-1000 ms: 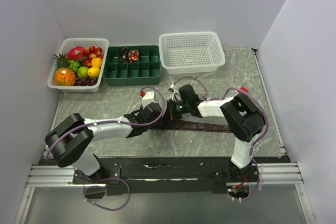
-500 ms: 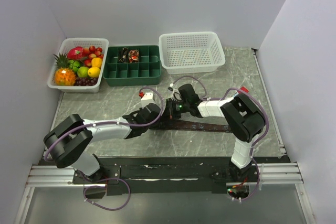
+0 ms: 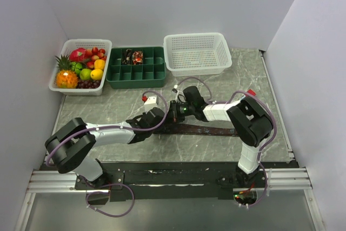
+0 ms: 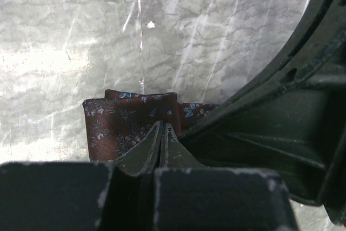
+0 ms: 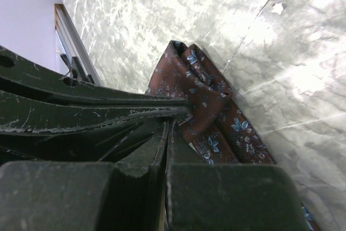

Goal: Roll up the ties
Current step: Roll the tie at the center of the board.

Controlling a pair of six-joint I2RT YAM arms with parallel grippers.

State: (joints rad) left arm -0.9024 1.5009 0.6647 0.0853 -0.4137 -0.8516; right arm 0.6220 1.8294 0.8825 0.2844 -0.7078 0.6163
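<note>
One tie (image 3: 211, 130), dark brown-red with small blue flowers, lies stretched along the marble table in front of the arms. Its left end is folded over into a short doubled flap, seen in the left wrist view (image 4: 127, 117) and the right wrist view (image 5: 216, 117). My left gripper (image 3: 166, 116) and right gripper (image 3: 174, 111) meet tip to tip at that folded end. The left gripper (image 4: 162, 126) has its fingers pressed together on the flap. The right gripper (image 5: 172, 125) is also shut, with the fabric at its tips. Rolled ties (image 3: 133, 56) sit in the green tray.
A green compartment tray (image 3: 136, 74) stands at the back middle, a white mesh basket (image 3: 197, 67) to its right and a white bin of fruit (image 3: 81, 87) to its left. A small red object (image 3: 250, 91) lies near the right table edge.
Both grippers have hardly moved, staying together at the tie's folded end. The rest of the tie has not moved.
</note>
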